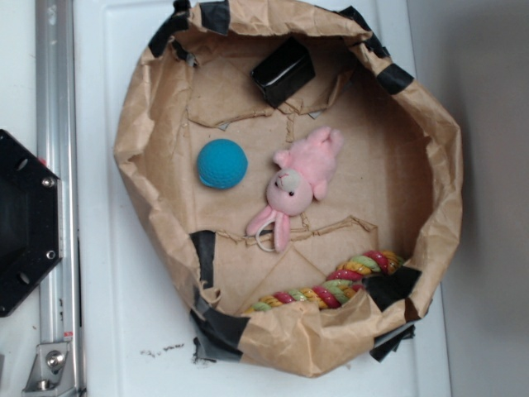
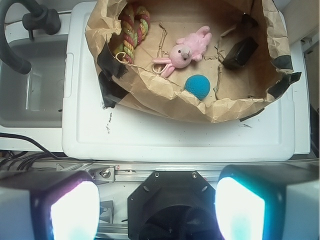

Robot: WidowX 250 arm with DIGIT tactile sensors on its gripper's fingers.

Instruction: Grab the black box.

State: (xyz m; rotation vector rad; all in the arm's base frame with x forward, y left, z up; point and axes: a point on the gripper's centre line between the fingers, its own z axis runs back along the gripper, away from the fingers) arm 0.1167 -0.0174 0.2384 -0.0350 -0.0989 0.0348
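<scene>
The jaws stand wide apart, holding nothing, well back from the paper nest (image 1: 132, 141). The black box (image 1: 283, 71) lies at its far side, tilted against the wall; the crumpled wall may block the approach. Inside: 1 box, 1 blue ball (image 1: 221, 163), 1 pink bunny (image 1: 299, 184), 1 rope (image 1: 335, 288).

Readable text: none in either view
Black box (image 1: 283, 71): pale stripe only; no legible lettering
Brown paper (image 1: 397, 157): plain; no print visible
</scene>
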